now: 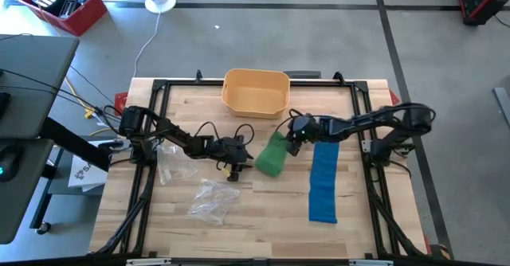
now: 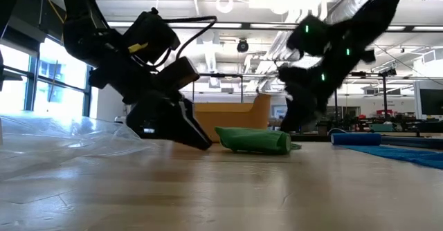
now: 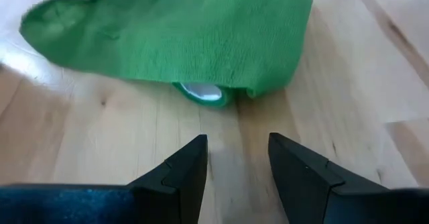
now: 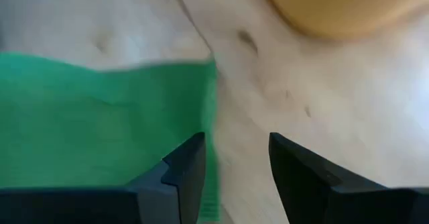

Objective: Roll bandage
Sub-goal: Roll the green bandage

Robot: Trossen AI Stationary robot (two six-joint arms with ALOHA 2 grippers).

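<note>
Green bandage (image 1: 273, 158): near centre of wooden surface (image 1: 263, 218), partly rolled, core end toward 7 o'clock, loose tail toward 1 o'clock.
Left pincer (image 1: 236, 167): at 9 o'clock of the roll, just beside it, released, jaws apart, nothing between.
Right pincer (image 1: 293, 144): at 2 o'clock of the bandage, over the tail edge, jaws parted, grasping nothing.
Blue bandage (image 1: 323, 181): flat, at 3 o'clock of the green one.
Yellow bin (image 1: 256, 91): at 12 o'clock.
Handling note: probably best to pin tail taut with right, turn core evenly with left, keep edges aligned.
</note>
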